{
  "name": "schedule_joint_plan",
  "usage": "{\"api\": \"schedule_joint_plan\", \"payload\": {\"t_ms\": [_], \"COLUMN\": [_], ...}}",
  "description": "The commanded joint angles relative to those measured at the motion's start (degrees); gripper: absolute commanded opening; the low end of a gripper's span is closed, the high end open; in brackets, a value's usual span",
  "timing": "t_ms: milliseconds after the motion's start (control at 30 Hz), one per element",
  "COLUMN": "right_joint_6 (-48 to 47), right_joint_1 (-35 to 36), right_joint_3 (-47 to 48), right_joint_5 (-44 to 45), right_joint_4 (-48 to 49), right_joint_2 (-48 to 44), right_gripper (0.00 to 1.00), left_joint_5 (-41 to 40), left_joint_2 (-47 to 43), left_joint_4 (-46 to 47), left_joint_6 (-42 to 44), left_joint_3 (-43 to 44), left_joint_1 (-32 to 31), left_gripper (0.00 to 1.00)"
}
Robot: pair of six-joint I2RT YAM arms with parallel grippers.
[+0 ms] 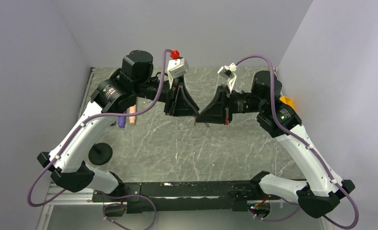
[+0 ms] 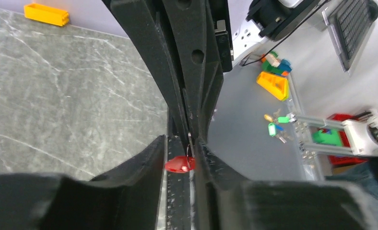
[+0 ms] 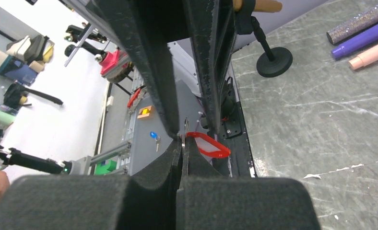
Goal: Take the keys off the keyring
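Both grippers meet tip to tip above the middle of the table. My right gripper (image 3: 183, 143) (image 1: 201, 116) is shut on a thin metal piece of the keyring; whether it is the ring or a key I cannot tell. The red oblong tag (image 3: 210, 145) hangs beside its tips and shows as a small red speck in the top view (image 1: 195, 122). My left gripper (image 2: 181, 148) (image 1: 195, 114) has its jaws a narrow gap apart. The red tag (image 2: 179, 164) and thin metal ring (image 2: 189, 143) show in that gap, the ring against the right finger. A separate blue-headed key shows on the grey surface beyond the grippers.
A yellow-orange box (image 1: 286, 101) (image 2: 46, 14) sits at the far right edge. Purple (image 1: 122, 120) and pink (image 1: 131, 115) cylinders and a black round stand (image 1: 100, 153) lie at the left. The black base rail (image 1: 177, 189) runs along the near edge.
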Motion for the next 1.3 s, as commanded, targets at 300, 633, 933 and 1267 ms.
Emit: {"api": "schedule_joint_plan", "payload": {"t_ms": [300, 633, 933, 1267], "right_joint_6": [0.15, 4.86, 16.08, 21.71], "right_joint_1": [0.55, 0.07, -1.64, -1.73], "right_joint_3": [-1.46, 2.17, 4.70, 7.49], "right_joint_5": [8.80, 11.72, 8.13, 6.86], "right_joint_4": [3.48, 14.78, 34.03, 43.64], "right_joint_2": [-1.35, 1.91, 5.11, 7.50], "right_gripper": [0.00, 0.00, 0.00, 0.00], "left_joint_5": [-4.23, -6.29, -2.64, -0.22], "left_joint_2": [-3.23, -9.34, -6.47, -5.96], "left_joint_4": [6.93, 35.64, 56.72, 62.89], "left_joint_6": [-3.25, -24.23, -40.45, -45.33], "left_joint_3": [6.34, -6.25, -8.32, -10.65], "left_joint_1": [4.51, 13.87, 14.95, 14.99], "left_gripper": [0.86, 0.80, 0.70, 0.59]}}
